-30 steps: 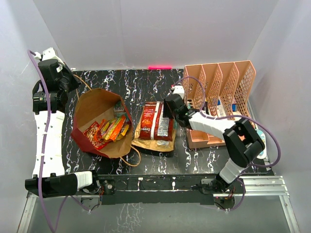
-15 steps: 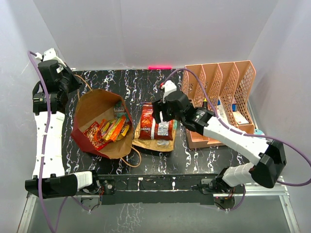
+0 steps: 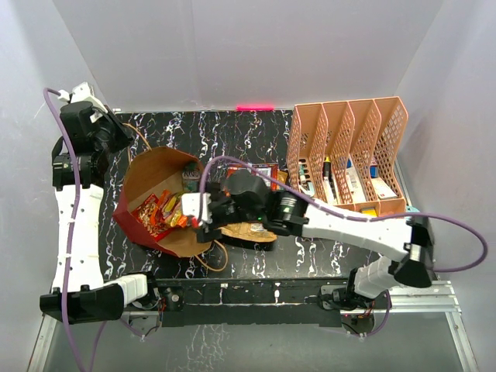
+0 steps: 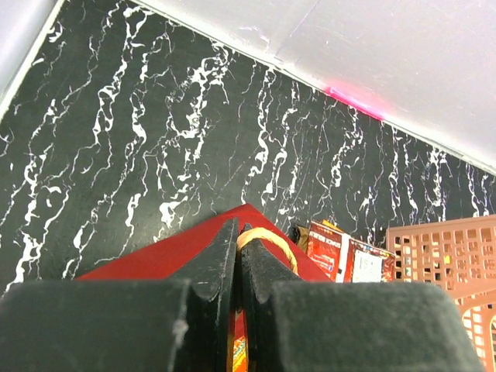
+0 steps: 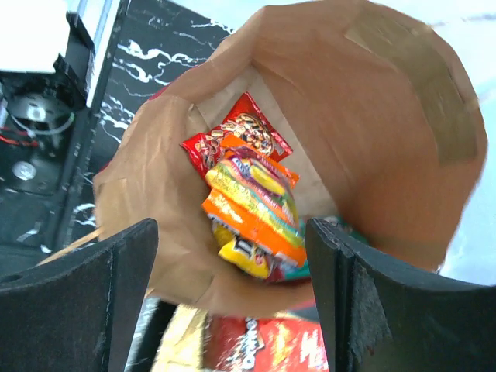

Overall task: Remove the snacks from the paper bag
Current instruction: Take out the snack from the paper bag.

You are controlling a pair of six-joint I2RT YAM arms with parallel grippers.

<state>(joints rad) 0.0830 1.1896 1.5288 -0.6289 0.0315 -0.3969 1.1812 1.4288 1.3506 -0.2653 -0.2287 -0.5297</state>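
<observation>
The right jaws are spread wide with nothing in them, right at the mouth of the paper bag (image 5: 387,108). The snacks (image 5: 252,205) lie in a pile inside it. The left jaws are pinched tight on the bag's cord handle (image 4: 267,240). The bag sits on the left part of the black worktop (image 3: 256,132). A red packet (image 4: 329,242) lies just beside it.

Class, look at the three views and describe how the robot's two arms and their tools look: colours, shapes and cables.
The left arm and right arm have white, boxy links joined by black joints. A purple cable runs along each. The left tool and right tool end in broad, matt black fingers.
</observation>
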